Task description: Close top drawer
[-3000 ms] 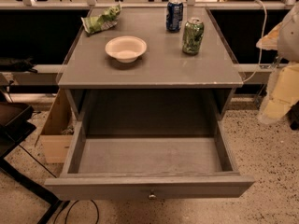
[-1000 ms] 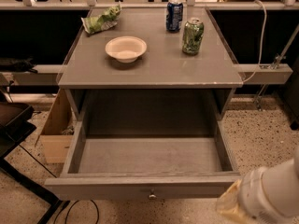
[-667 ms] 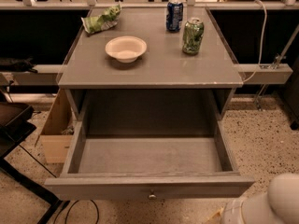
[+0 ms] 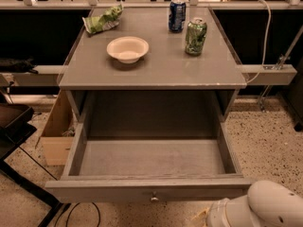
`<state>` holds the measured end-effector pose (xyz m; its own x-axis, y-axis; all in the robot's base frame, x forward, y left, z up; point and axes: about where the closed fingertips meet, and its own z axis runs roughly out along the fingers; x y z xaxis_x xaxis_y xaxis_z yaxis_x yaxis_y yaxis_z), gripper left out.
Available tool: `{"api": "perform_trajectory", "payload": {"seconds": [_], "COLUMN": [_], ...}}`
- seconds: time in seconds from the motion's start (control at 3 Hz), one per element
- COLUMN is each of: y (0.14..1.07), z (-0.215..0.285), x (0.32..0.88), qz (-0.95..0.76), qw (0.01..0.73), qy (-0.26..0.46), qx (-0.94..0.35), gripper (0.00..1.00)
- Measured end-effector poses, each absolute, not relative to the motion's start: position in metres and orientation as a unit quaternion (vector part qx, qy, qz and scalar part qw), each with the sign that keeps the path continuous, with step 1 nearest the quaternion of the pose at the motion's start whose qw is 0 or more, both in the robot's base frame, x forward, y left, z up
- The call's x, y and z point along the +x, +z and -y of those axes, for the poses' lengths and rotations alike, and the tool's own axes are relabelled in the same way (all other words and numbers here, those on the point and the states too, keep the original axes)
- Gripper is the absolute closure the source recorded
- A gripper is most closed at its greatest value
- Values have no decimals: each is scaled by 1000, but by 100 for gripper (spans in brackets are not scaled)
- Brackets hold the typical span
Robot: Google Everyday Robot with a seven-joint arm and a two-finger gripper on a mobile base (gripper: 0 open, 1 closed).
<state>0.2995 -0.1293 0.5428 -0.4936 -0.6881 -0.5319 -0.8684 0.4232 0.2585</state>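
Approach step: wide shallow grey wooden top drawer [image 4: 151,162] stands fully open, its small round metal knob [image 4: 154,197] just up and left of my pincer [image 4: 204,217], whose state I cannot tell. Next, I judge, a square push on the front, away from me.

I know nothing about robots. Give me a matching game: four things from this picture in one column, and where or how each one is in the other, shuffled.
1. top drawer
2. bowl
3. green can
4. claw

A. low at the bottom right, in front of the drawer
B. pulled wide open
C. on the cabinet top, next to the blue can
D. on the cabinet top, near the green bag

Pairs: 1-B, 2-D, 3-C, 4-A
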Motion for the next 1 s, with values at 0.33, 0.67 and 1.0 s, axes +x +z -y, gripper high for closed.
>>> {"api": "perform_trajectory", "payload": {"seconds": [0.33, 0.67, 1.0], "y": [538, 535, 543], "z": [126, 123, 126], "x": [303, 305, 342], "qz": [-824, -824, -814], "qw": [181, 194, 262], "qy": [262, 259, 236], "qx": [-470, -465, -461], "gripper": [100, 100, 100]}}
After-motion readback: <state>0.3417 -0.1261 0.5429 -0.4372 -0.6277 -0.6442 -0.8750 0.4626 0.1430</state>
